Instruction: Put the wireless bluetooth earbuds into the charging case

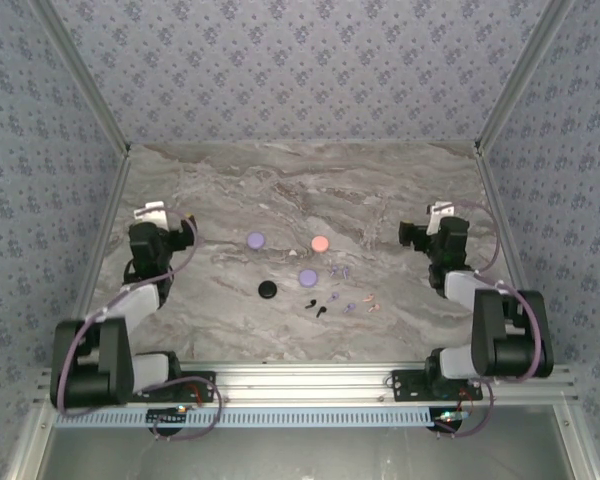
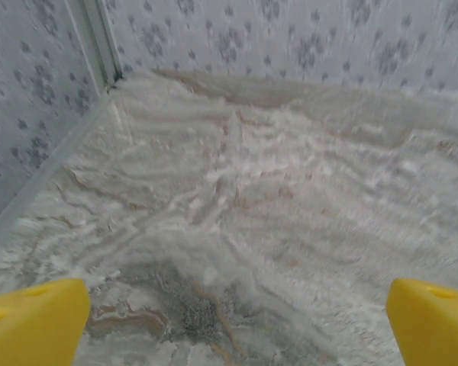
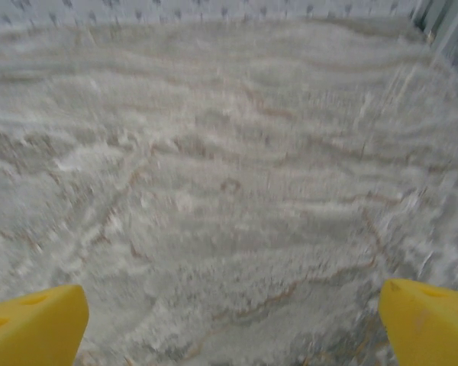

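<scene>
The earbuds (image 1: 322, 310) lie loose near the middle of our marble table (image 1: 280, 180), just beside four round cases (image 1: 308, 277). We see the left gripper (image 2: 233, 324) and the right gripper (image 3: 233, 324) well apart at either side, fingers spread wide, holding nothing.

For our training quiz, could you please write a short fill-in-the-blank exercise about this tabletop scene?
1. The case nearest the near edge of the table is ____ in colour.
2. Two other cases share the colour ____.
3. The left gripper and right gripper both stand ____.
Missing words: black; lilac; open.
</scene>
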You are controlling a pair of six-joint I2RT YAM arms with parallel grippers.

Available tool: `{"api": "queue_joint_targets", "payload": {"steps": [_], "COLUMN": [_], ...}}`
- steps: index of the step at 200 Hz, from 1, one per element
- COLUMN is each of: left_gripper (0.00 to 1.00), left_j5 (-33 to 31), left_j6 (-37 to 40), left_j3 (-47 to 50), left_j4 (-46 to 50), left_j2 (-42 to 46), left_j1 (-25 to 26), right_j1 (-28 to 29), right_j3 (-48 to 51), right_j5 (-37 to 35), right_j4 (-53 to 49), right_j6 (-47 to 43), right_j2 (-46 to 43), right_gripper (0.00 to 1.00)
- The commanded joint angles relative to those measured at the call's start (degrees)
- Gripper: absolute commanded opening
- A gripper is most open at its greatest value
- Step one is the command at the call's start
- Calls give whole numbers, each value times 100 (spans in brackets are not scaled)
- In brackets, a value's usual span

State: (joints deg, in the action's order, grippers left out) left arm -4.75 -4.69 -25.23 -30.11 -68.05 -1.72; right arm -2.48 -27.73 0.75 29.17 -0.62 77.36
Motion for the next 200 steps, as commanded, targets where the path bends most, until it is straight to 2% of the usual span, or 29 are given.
{"api": "queue_joint_targets", "payload": {"steps": [1,19,43,67,90,127,152,200], "left_gripper": [99,99,99,99,99,99,99,99], "left_j5": [-42,201,604,1062,1126,1037,991,977], "left_j6": [-628,-1102,-1840,-2587,-2928,-3121,-3116,-3052], "left_j3": [-701,-1093,-1200,-1046,-1060,-1165,-1279,-1353], "left_j4": [1839,2745,3270,3344,3495,3521,3558,3648], "left_j2": [603,826,1098,1259,1206,943,731,635], "left_j1": [32,31,53,164,399,766,850,961], "right_j1": [48,226,629,1205,1819,2836,3332,3629], "right_j3": [-573,-892,-1462,-2118,-2730,-3286,-3702,-4757], "right_j5": [84,352,790,711,442,-118,-153,-609], "right_j4": [-1562,-2436,-3677,-4783,-5625,-5831,-5803,-5889], "right_j6": [283,411,171,-104,132,1242,1441,1490], "right_j2": [-538,-788,-906,-722,-269,640,1376,2584], "right_gripper": [100,100,100,100,100,100,100,100]}}
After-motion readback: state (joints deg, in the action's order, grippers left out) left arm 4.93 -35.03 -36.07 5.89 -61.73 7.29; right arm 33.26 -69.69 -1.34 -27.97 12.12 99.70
